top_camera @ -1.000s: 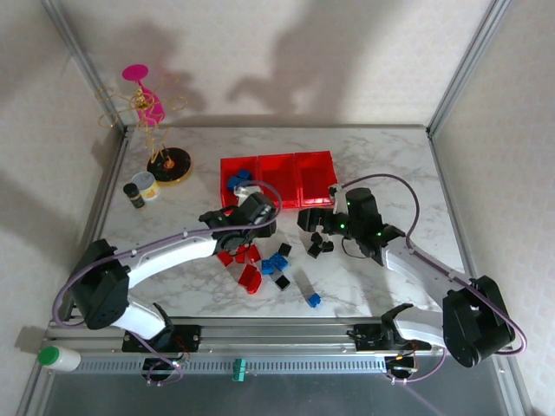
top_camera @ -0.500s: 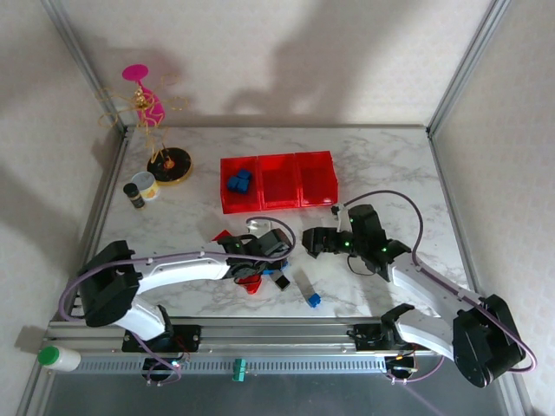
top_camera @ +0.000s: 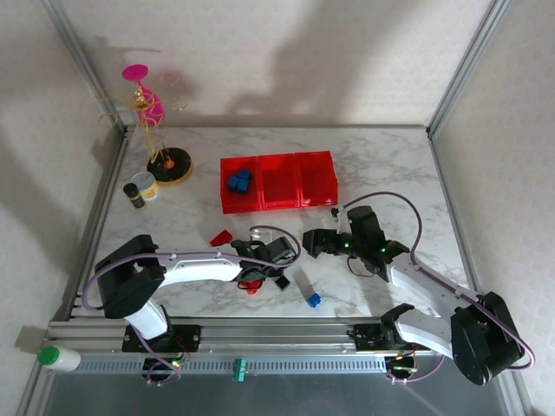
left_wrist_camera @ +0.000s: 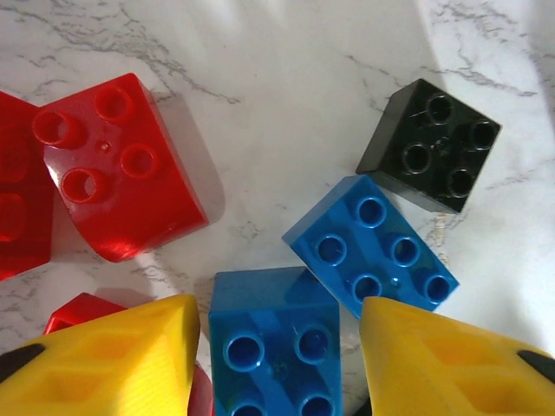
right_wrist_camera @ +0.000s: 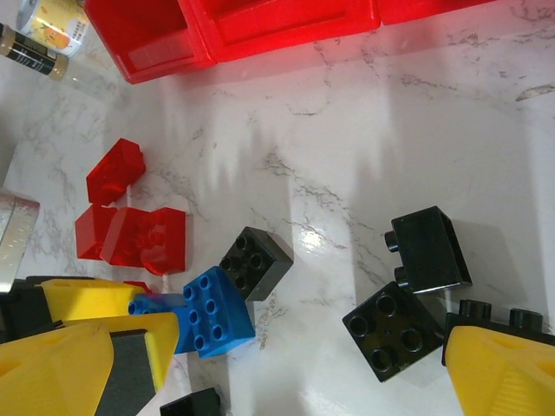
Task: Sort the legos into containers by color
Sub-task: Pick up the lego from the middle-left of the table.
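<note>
Since blue legos (top_camera: 238, 181) already lie in the leftmost bin (top_camera: 243, 205), we hold our left pincer (left_wrist_camera: 277, 322) half open and empty astride a blue brick (left_wrist_camera: 273, 347) on the table (left_wrist_camera: 286, 104) to grasp it.

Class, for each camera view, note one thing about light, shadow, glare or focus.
Top external: broad soft arm shadows fall on the back wall. Left wrist: sharp focus; the red brick casts a dark shadow to its right. Right wrist: streaky glare on the marble table below the red bins; the claw's near yellow fingers look slightly soft.
</note>
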You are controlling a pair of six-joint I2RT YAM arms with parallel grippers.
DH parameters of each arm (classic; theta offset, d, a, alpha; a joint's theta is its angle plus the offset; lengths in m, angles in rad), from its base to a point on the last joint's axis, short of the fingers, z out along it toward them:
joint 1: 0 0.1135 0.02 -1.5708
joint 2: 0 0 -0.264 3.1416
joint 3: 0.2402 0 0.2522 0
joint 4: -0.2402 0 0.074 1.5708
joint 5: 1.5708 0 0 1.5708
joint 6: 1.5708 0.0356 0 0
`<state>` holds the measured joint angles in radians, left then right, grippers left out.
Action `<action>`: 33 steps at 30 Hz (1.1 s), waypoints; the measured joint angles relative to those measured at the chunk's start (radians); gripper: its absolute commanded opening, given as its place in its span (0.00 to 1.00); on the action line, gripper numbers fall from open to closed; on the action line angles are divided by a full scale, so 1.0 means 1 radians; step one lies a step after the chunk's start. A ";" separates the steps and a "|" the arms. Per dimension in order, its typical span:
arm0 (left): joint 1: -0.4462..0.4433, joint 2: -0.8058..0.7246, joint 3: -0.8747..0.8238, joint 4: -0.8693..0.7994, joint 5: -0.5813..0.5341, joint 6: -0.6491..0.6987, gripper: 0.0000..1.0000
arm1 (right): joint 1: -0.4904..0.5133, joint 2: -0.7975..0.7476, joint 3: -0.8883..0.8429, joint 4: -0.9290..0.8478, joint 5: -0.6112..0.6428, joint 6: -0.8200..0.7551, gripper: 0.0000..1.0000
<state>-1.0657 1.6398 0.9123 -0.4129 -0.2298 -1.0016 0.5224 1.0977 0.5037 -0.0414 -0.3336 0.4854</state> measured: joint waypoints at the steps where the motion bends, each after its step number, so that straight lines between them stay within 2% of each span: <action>1: 0.000 0.007 0.005 0.000 -0.003 0.003 0.46 | 0.000 0.003 0.000 0.000 0.000 0.000 0.99; 13: 0.000 0.021 0.016 -0.009 -0.014 0.013 0.30 | 0.000 0.014 -0.001 0.043 -0.012 0.009 0.99; 24: 0.014 -0.108 0.081 -0.096 -0.109 0.050 0.29 | 0.000 0.014 0.020 0.071 -0.037 0.009 0.99; 29: 0.097 -0.164 0.140 -0.140 -0.176 0.109 0.29 | 0.002 0.009 0.034 0.120 -0.060 0.020 0.99; 33: 0.209 -0.172 0.183 -0.145 -0.206 0.181 0.30 | 0.002 0.020 0.055 0.163 -0.064 0.033 0.99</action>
<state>-0.8570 1.4677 1.0950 -0.5575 -0.4362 -0.8207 0.5243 1.1179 0.5583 0.1219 -0.3977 0.5182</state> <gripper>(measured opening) 0.338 0.988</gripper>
